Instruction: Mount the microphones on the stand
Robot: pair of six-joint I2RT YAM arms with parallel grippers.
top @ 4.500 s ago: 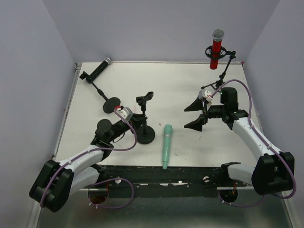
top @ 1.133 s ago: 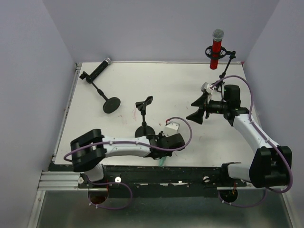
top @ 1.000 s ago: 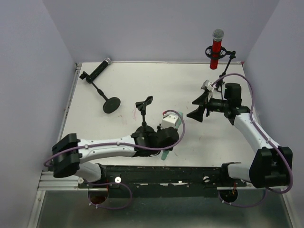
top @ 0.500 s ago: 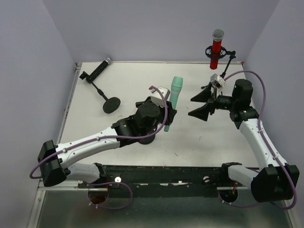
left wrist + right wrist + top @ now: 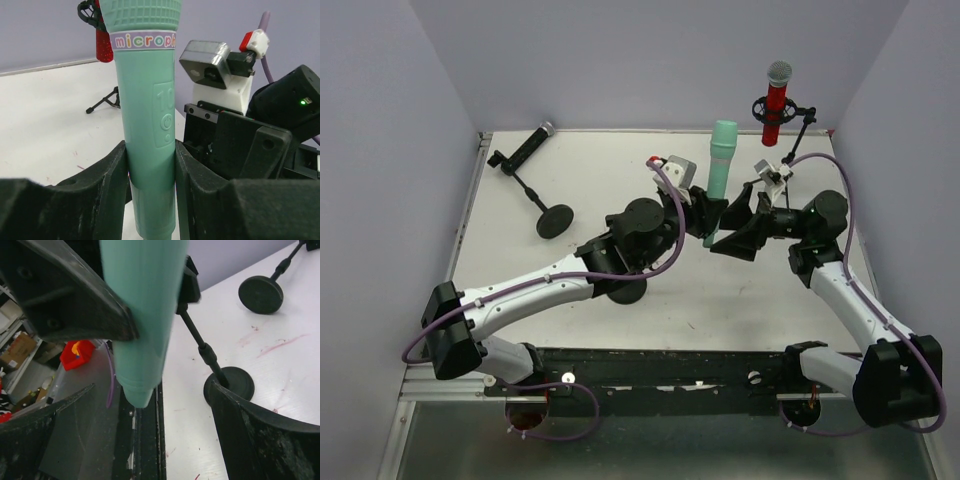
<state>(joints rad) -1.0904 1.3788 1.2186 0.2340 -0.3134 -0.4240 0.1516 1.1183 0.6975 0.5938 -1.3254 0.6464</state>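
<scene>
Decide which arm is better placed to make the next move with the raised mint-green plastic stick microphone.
Right, probably. The left claw clamps the mint-green plastic stick microphone upright at mid-body; the right claw stands open either side of its lower end, ready to close for a handover.

The green microphone (image 5: 150, 125) has a pale purple band (image 5: 144, 40) with letters in many colours. The red microphone (image 5: 775, 108), far right, has a silver head. The table (image 5: 610, 170) is white.
</scene>
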